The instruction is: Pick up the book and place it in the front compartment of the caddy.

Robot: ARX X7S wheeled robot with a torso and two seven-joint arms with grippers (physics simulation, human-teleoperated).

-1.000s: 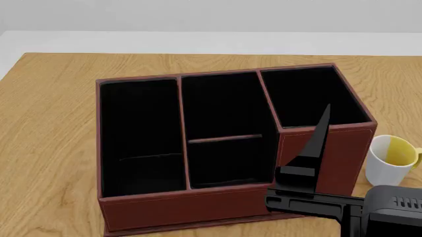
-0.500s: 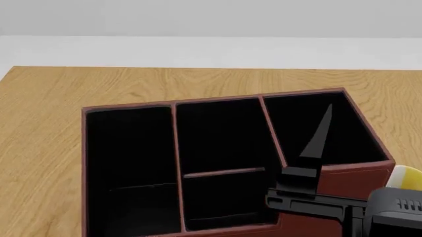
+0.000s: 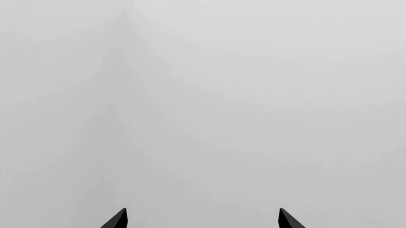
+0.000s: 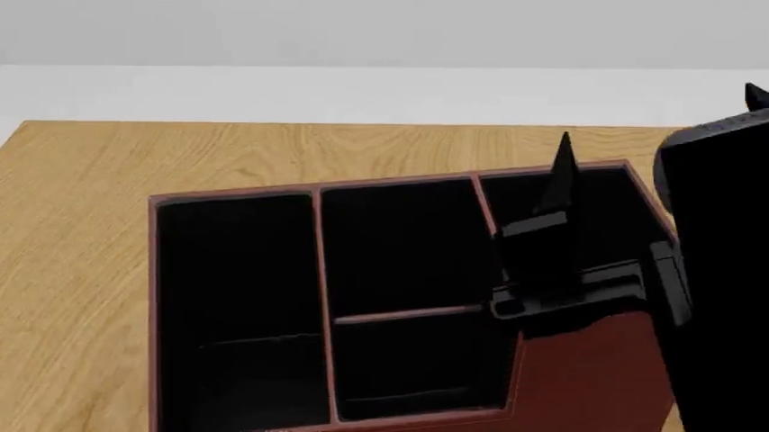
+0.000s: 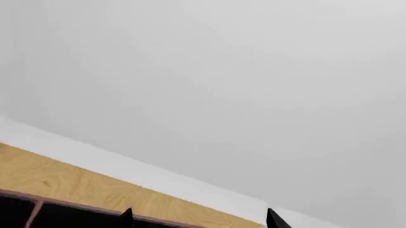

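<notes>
The caddy (image 4: 589, 378) is a dark red-brown box with black lining and fills the lower head view. Its front compartment (image 4: 415, 364) is the small square cell nearer me than the thin crossbar (image 4: 409, 315) in the middle section. It looks empty. The book is not in view in any frame. My right gripper (image 4: 658, 112) is open and empty, raised above the caddy's taller right section (image 4: 601, 216), fingers pointing up and away. In the right wrist view, the right gripper (image 5: 199, 218) has the caddy's far rim (image 5: 70, 216) beside it. My left gripper (image 3: 203, 218) is open and faces blank grey.
The wooden table (image 4: 85, 225) extends left of and behind the caddy, with its far edge against a pale floor and wall; it also shows in the right wrist view (image 5: 63, 180). My right arm (image 4: 721, 270) covers the right side of the head view.
My right arm has risen and swung up over the caddy's taller section, now hiding the mug. The head view shifted earlier, bringing the caddy lower in frame.
</notes>
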